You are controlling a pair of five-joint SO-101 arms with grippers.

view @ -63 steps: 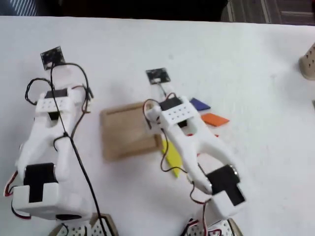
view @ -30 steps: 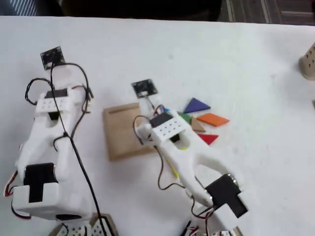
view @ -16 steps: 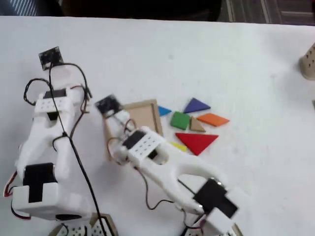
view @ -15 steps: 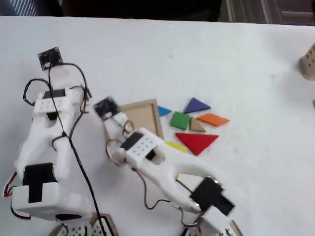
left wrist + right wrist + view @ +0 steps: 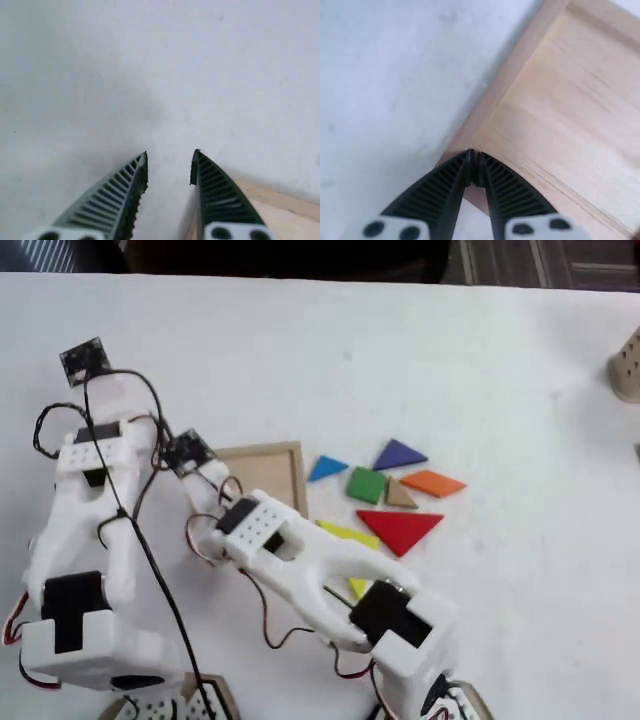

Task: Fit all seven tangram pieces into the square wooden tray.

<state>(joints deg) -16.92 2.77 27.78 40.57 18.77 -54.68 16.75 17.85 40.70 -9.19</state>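
Right pincer [image 5: 475, 156] leftward, onto tray [image 5: 512, 65] corner

This looks like a robotics lab or a maker's workroom. I stand on a plain white bench [image 5: 520, 370], and both my left arm [image 5: 85, 530] and my right arm [image 5: 320, 575] are white printed shells with black motors showing through. Loose wires [image 5: 162, 605] loop along them in the open, and a bare camera board [image 5: 84, 358] sits out on a wrist. My ribbed dark fingers [image 5: 117, 200] look printed too. My bases sit on wooden plates [image 5: 212, 692] at the near bench edge. A pegged wooden block [image 5: 628, 365] stands at the right edge.
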